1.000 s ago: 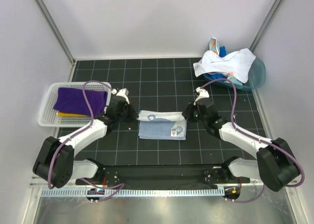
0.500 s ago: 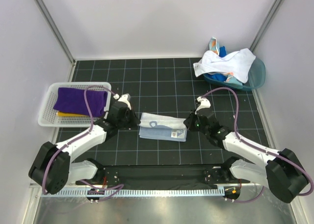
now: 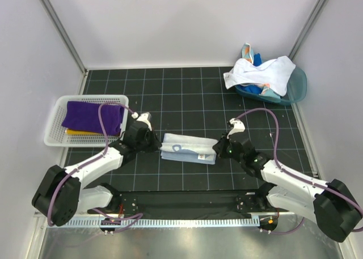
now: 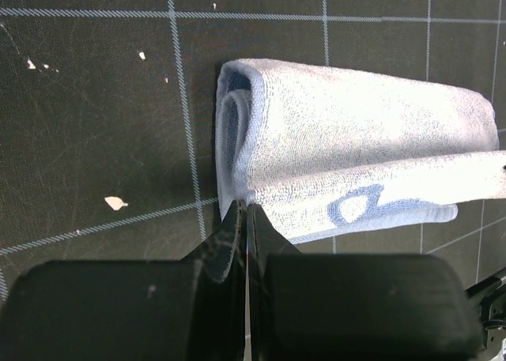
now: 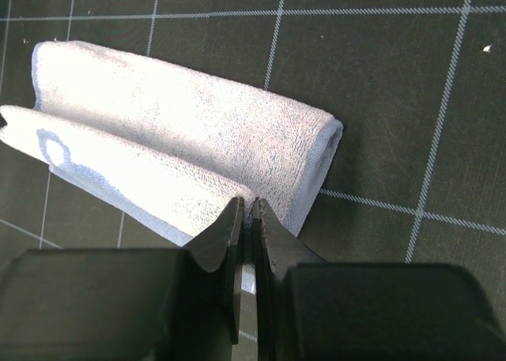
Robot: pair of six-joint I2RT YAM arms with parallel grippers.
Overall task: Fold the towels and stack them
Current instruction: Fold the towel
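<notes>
A pale blue-white towel (image 3: 187, 148) lies folded over on the black mat between my arms. My left gripper (image 3: 154, 143) is shut on its left end; the left wrist view shows the pinched edge at the fingertips (image 4: 245, 211) and the rolled fold (image 4: 348, 128). My right gripper (image 3: 218, 150) is shut on its right end; the right wrist view shows the towel (image 5: 182, 132) pinched at the tips (image 5: 247, 207). A purple towel (image 3: 93, 115) lies on a yellow one (image 3: 79, 132) in the white basket (image 3: 54, 122). White, bright blue and spotted towels (image 3: 261, 72) are heaped in the teal tub (image 3: 298, 83).
White walls with metal corner posts enclose the gridded mat (image 3: 187, 94). The basket stands at the left edge, the tub at the back right corner. The arm bases and a rail (image 3: 187, 205) run along the near edge.
Both grippers have drawn the towel's upper edge towards the near side, folding it over itself. The folded towel now looks narrower.
</notes>
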